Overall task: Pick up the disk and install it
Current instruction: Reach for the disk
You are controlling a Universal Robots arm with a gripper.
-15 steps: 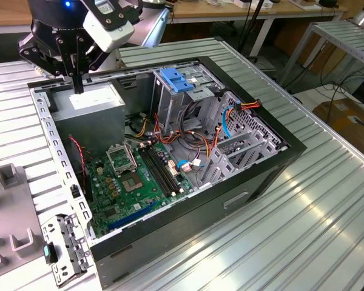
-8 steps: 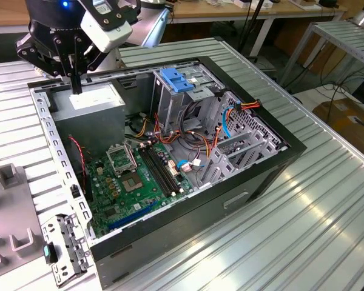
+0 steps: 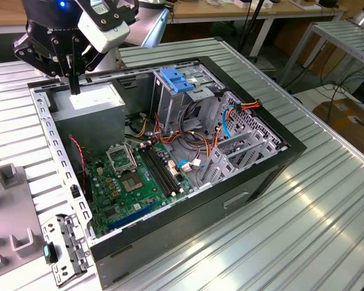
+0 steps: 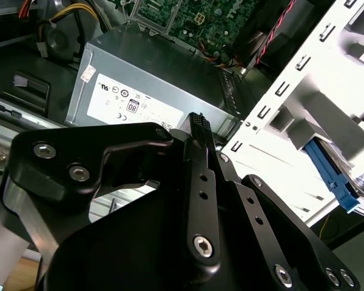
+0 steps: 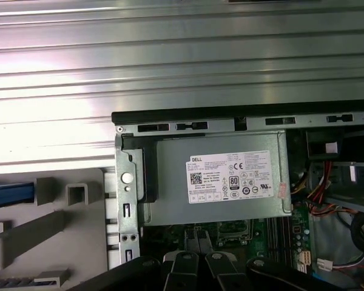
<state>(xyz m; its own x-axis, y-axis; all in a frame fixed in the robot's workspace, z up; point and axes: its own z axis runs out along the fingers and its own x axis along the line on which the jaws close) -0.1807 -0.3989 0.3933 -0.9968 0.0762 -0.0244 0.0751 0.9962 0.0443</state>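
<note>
My gripper (image 3: 75, 90) hangs just above the grey metal power supply box (image 3: 91, 102) in the back corner of the open computer case (image 3: 188, 200), at the exterior view's left. Its black fingers (image 4: 198, 121) stand together and hold nothing. In both wrist views the box's white sticker (image 5: 230, 176) lies to one side of the fingertips. The disk's silver body is partly in view. A blue plastic strip (image 5: 9, 194) lies in the grey fixture (image 5: 67, 200) beside the case, along the disk's side.
A blue slotted latch plate (image 3: 178, 80) tops the drive cage at the back of the case. The green motherboard (image 3: 136, 182) and bundles of coloured cables (image 3: 188, 130) lie inside. A metal bracket (image 3: 64, 248) rests on the ribbed table near the fixture.
</note>
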